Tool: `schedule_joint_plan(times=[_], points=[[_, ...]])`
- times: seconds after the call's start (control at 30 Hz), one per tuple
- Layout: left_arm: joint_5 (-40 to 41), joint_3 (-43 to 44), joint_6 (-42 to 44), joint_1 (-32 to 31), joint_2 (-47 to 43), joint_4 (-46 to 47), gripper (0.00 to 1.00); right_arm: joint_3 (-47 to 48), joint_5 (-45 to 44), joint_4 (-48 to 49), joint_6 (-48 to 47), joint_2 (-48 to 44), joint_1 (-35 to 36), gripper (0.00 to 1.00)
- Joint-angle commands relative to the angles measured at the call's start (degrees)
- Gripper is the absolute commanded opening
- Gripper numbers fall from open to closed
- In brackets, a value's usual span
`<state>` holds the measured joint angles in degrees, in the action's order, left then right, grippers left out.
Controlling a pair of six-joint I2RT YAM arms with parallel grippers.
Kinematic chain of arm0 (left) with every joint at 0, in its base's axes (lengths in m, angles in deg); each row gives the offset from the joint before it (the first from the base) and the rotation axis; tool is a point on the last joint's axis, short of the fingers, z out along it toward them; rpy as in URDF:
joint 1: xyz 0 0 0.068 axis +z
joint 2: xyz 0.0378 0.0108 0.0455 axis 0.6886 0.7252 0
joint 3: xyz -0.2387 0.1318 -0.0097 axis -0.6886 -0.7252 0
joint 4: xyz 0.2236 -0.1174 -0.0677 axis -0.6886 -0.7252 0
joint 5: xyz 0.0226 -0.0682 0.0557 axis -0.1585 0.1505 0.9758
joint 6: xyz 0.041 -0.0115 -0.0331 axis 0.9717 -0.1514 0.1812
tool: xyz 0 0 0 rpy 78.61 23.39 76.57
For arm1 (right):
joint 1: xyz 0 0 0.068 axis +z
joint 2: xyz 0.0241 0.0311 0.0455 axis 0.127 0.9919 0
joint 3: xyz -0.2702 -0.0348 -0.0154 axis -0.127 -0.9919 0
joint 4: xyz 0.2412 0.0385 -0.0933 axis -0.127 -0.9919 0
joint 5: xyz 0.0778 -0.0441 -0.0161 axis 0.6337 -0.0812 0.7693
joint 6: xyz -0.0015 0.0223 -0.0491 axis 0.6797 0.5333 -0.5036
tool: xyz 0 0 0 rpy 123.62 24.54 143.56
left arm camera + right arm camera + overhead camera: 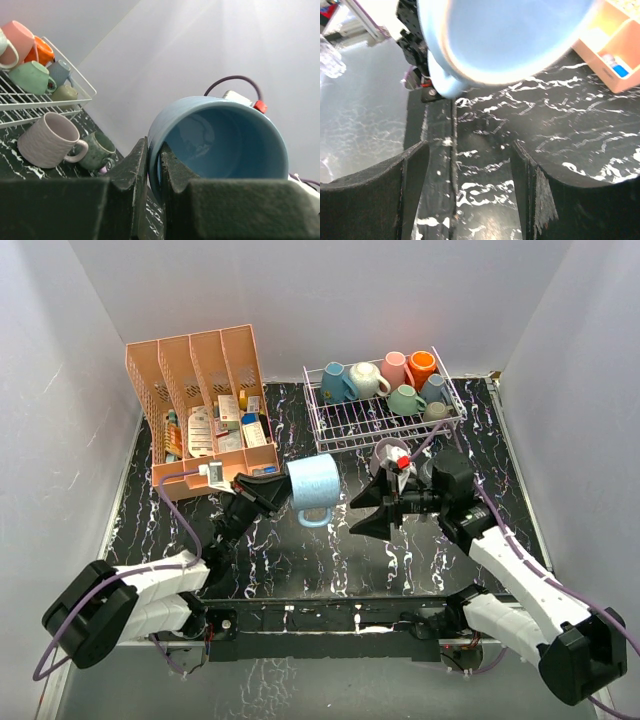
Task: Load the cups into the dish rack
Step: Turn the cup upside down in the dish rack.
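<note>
Cup (316, 483) sideways, axis left-right, mouth toward left pincer (285, 490), base rightward

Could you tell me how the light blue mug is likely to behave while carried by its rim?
The light blue mug looks glazed and rigid, so it may slip in the left claw, which pinches only its wall. Held sideways with its handle sticking out, it could pivot. Dropped, it would probably chip.

Light-blue mug (316, 483) in black left pincer (283, 486). Below it, black table (330, 560) veined white. Beyond it, white rack (340, 425) with pink cup (395, 368), orange cup (422, 367), mint cup (405, 400), cream cup (365, 378). Left of it, salmon organizer (200, 370).
</note>
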<state>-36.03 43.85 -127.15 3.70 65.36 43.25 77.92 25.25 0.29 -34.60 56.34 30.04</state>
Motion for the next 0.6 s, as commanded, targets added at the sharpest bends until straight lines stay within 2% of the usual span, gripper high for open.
schedule_joint_plan(times=[0.0, 0.17, 0.43, 0.57], points=[[-1.2, 4.8, -1.1, 0.4, 0.0, 17.6, 0.00, -0.7, -5.0, 15.8, 11.2, -0.9, 5.4, 0.67], [-1.9, 8.2, 1.0, 0.4, 1.4, 17.7, 0.00, 0.5, -5.6, 23.6, 17.3, 1.3, 7.7, 0.67], [-3.0, 13.9, 3.7, 0.4, 3.8, 17.7, 0.00, -1.9, -8.3, 29.2, 26.2, 2.3, 9.3, 0.68], [-3.2, 16.4, 3.4, 0.3, 5.9, 17.6, 0.00, 0.7, -10.9, 31.4, 30.7, 3.1, 9.7, 0.70]])
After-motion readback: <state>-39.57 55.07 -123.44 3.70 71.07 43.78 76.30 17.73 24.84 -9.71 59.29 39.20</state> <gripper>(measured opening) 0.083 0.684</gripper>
